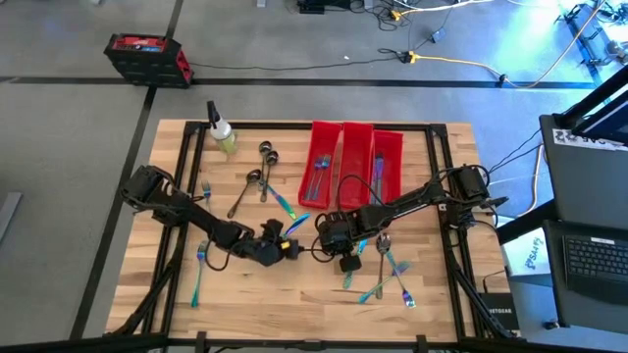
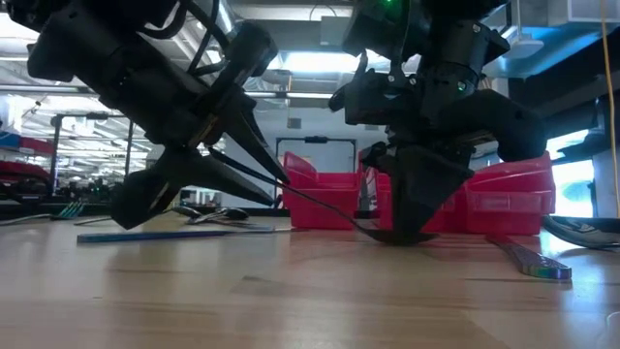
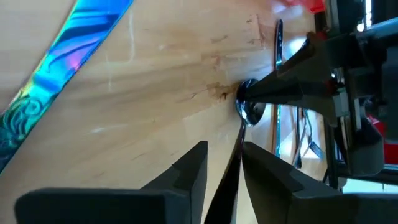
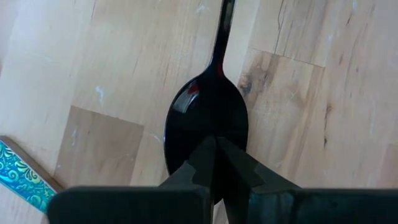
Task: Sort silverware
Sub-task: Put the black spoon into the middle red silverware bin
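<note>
A dark grey spoon [image 4: 208,115] lies between my two grippers near the table's middle. Its bowl [image 3: 250,111] is on the wood and its thin handle [image 2: 325,208] slants up toward the left arm. My left gripper [image 3: 227,171] is part open around that handle. My right gripper [image 4: 217,155] is shut, with its tips on the bowl. In the high view the left gripper [image 1: 292,249] and the right gripper [image 1: 349,261] stand close together. Other iridescent silverware lies loose on the table [image 1: 294,284]. My left gripper has the spoon's handle [image 3: 235,163] between its two fingers, along the handle, slanting down from the table's left side. The handle end is lifted off the wood and the spoon tilts down to its bowl. My right gripper presses its shut fingertips [image 4: 205,163] on the inside of the spoon's bowl [image 4: 208,106] from above, steeply down. The bowl rests on the table under them.
Three long red bins [image 1: 343,162] stand at the far middle, with silverware in them. A spray bottle [image 1: 222,132] stands far left. Loose iridescent pieces lie left [image 1: 199,263] and right [image 1: 391,279] of the grippers, and one is close by [image 3: 62,59]. Dark spoons [image 1: 267,152] lie near the bottle.
</note>
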Motion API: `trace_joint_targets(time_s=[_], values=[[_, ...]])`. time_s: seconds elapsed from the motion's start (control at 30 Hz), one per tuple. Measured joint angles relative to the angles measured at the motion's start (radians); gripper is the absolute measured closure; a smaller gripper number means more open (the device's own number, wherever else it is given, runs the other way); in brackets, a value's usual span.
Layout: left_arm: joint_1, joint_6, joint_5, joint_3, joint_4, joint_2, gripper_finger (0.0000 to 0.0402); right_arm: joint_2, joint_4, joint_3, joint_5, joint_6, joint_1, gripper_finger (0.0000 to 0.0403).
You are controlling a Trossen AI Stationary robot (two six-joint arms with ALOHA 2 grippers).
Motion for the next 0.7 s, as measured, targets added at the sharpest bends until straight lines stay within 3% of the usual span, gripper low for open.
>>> trace_joint_targets(time_s=[0.13,0.43,0.7], values=[[0.002,0.031,-0.008,0.000,0.025,0.000,0.0326,0.000,-0.001,0.000,0.001,0.002,0.000,0.0403],[-0.002,0.030,0.008,0.000,0.041,0.000,0.0393,-0.001,-0.004,0.000,0.003,0.007,0.000,0.0403],[-0.002,0.042,0.011,0.000,0.030,0.000,0.0386,-0.002,-0.003,0.000,0.004,0.010,0.000,0.0403]])
